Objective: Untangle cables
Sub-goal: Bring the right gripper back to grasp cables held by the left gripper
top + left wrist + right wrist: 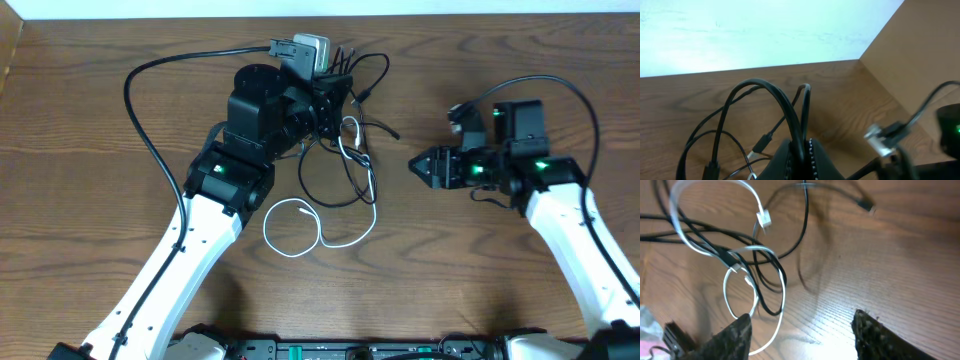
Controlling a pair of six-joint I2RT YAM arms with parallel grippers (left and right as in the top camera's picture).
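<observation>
The cables lie in a loose tangle at the table's upper middle. The black cables (350,150) cross each other, and a white cable (290,202) trails out in loops toward the front. My left gripper (335,105) sits in the top of the tangle. In the left wrist view my left gripper (802,145) is shut on a black cable (771,90) that arches up out of the jaws. My right gripper (420,165) stands open to the right of the tangle, apart from it. In the right wrist view the right gripper (802,332) holds nothing; the white cable (758,200) and black cable (805,225) lie ahead.
A thick black arm cable (135,110) arcs round the left arm at the back left. The table's far edge (450,14) runs just behind the tangle. Bare wood (430,270) stretches between the two arms at the front.
</observation>
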